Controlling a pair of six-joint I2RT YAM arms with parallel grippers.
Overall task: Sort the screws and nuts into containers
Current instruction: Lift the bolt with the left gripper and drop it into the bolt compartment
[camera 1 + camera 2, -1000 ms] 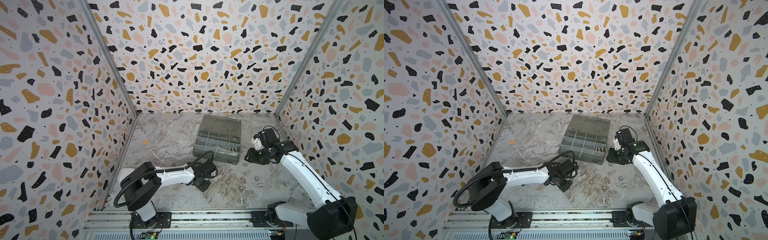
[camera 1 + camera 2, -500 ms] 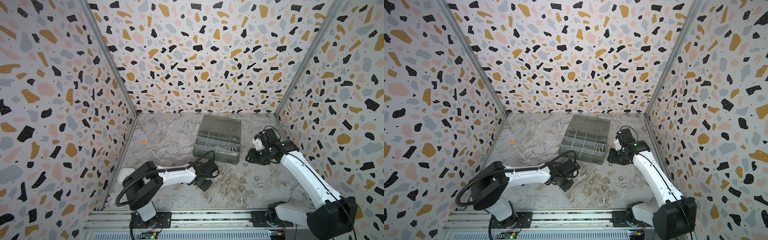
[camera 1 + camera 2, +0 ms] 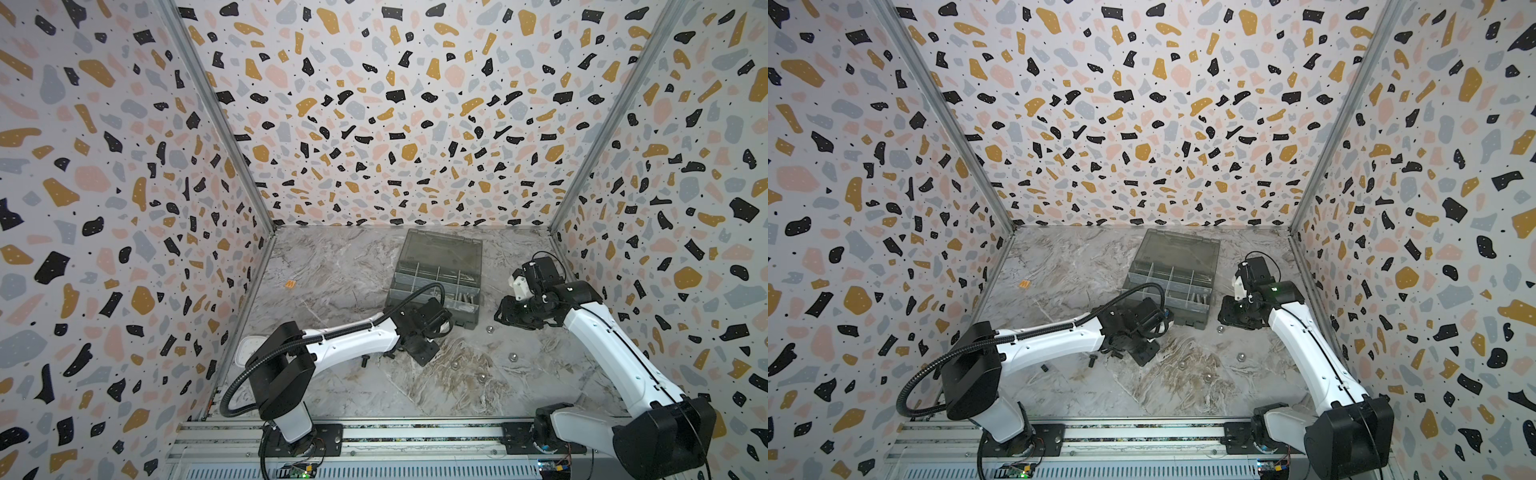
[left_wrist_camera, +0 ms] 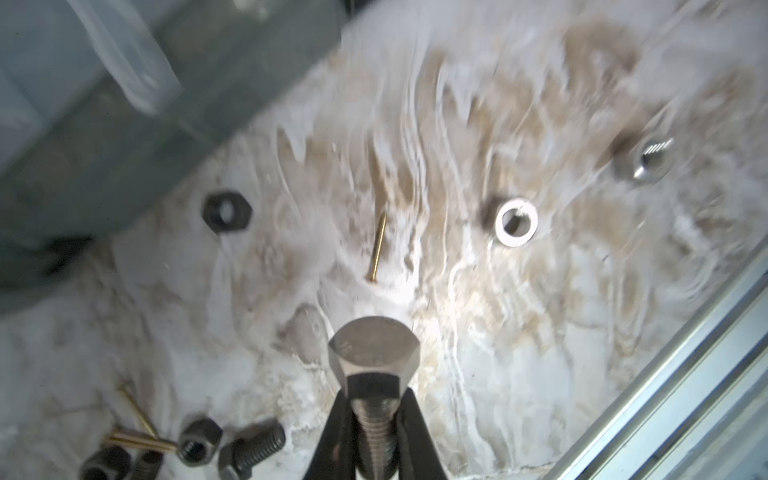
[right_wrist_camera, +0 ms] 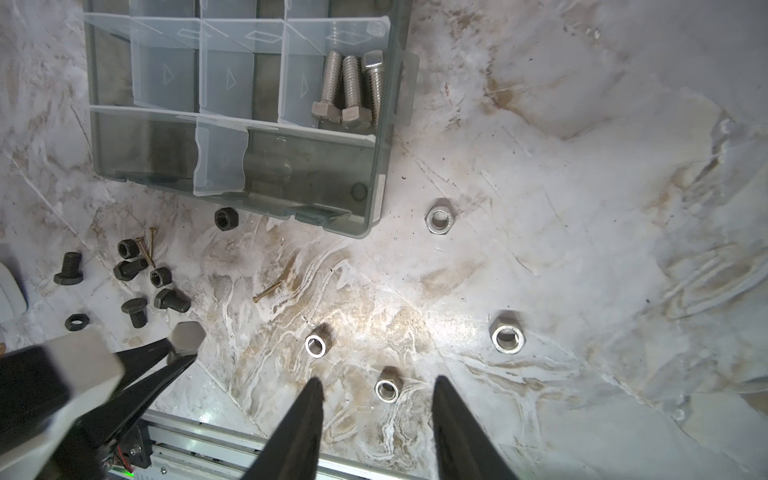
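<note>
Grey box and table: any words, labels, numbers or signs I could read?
No word or number is readable.
On the clear dividers: raised triangles and diamonds only.
On the grey box, a white sticker: too small to read.
On the table, an orange tag: too small to read.
On the silver bolt: any stamp is blurred.

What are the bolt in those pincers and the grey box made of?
The bolt looks like bare steel, perhaps stainless: dull silver sheen, cut threads. The box seems to be smoky translucent plastic: you can see through its walls.
</note>
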